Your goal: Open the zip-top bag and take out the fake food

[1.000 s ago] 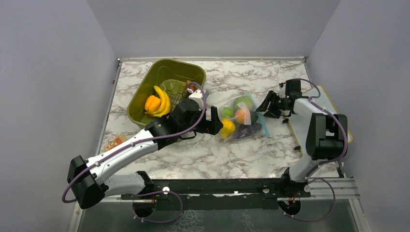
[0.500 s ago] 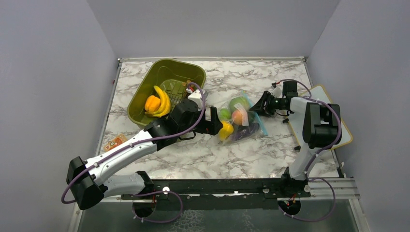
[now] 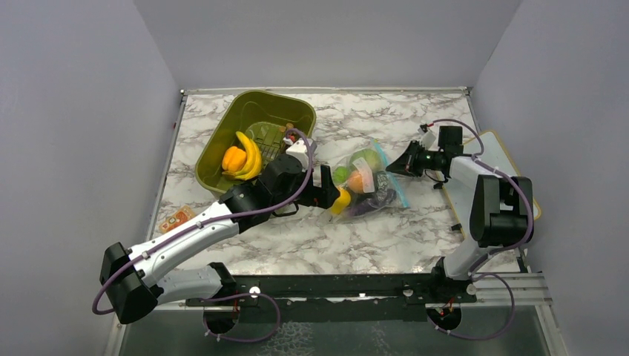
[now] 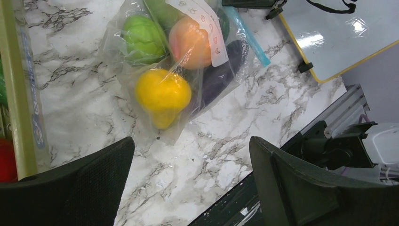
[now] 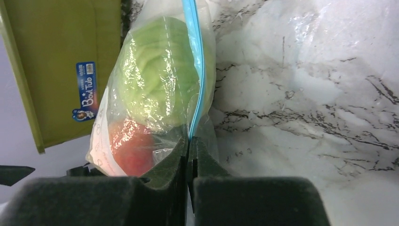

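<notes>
The clear zip-top bag (image 3: 369, 180) lies mid-table with its blue zipper strip (image 5: 195, 61) toward the right arm. Inside it is the fake food: a yellow pear (image 4: 162, 94), a light green piece (image 4: 143, 37), a peach-orange fruit (image 4: 190, 42) and a dark eggplant (image 4: 221, 75). My right gripper (image 5: 190, 141) is shut on the bag's zipper edge, and the strip runs straight into the closed pads. At the bag's sealed bottom end, my left gripper (image 4: 191, 146) hovers wide open well above the pear, with only bare marble between its fingers.
An olive-green bin (image 3: 256, 119) at the back left holds a yellow banana bunch (image 3: 250, 154) and an orange bell pepper (image 3: 233, 158). A white board with a yellow rim (image 3: 512, 159) lies under the right arm. A small card (image 3: 176, 219) sits by the left table edge.
My right gripper moved left onto the bag's zipper edge and closed on it. The bag shifted slightly left. The left gripper stayed open above the pear.
</notes>
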